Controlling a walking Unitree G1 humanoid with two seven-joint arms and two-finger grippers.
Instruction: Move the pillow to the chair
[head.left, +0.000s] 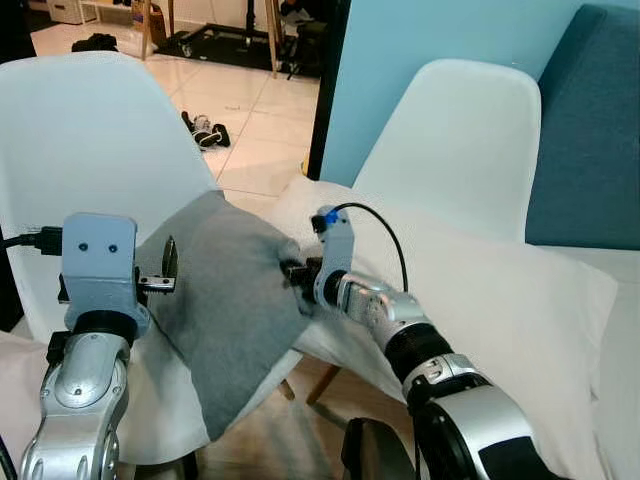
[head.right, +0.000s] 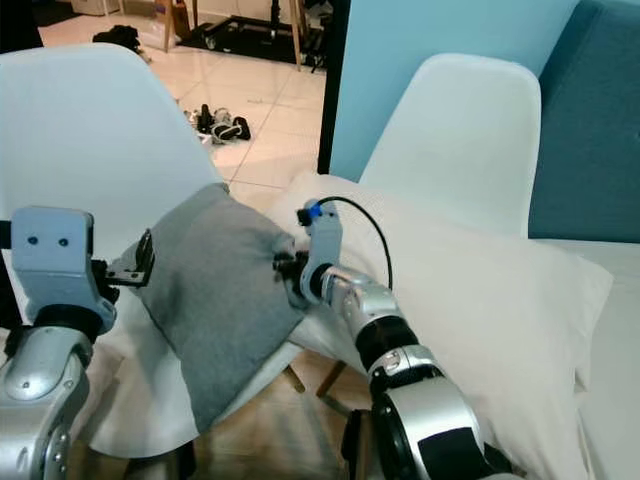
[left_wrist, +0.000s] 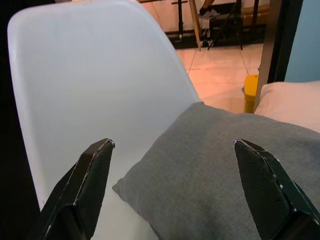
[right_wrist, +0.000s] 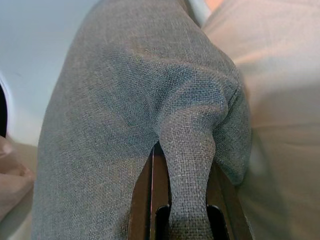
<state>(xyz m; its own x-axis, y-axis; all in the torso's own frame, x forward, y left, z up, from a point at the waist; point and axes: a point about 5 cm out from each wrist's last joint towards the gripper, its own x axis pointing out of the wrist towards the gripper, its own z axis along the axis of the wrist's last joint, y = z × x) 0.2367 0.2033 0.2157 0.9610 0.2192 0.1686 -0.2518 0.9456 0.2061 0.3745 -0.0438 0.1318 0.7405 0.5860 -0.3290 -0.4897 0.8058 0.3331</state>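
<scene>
Grey fabric filled the middle of the scene: the grey pillow (head.left: 225, 300) lay tilted across the seat of the left white chair (head.left: 80, 130), which stood at the upper left of the frame, its lower corner hanging over the chair's front edge toward the bottom centre. The pillow's right edge touched a large cream pillow (head.left: 500, 300) that spread from the centre to the lower right. Behind that cream pillow rose a second white chair (head.left: 465, 130) at the upper right, with a teal sofa back (head.left: 590, 130) at the far right edge and a pale blue wall panel (head.left: 400, 50) at top centre.

At the centre of the frame the right gripper (head.left: 297, 275) was clamped on the pillow's right edge; in the right wrist view a pinched fold of grey cloth (right_wrist: 190, 150) sat squeezed between the two black fingers (right_wrist: 150, 210). A black cable (head.left: 385, 225) looped above that wrist.

At the left of the frame the left gripper (head.left: 165, 265) hovered just beside the pillow's upper left edge. In the left wrist view its fingers (left_wrist: 92, 175) stood wide apart, with the pillow's corner and the chair shell between them, touching neither.

Beyond the chairs, at the top of the frame, lay a tiled floor (head.left: 255, 110) with dark shoes (head.left: 205, 128) on it.
</scene>
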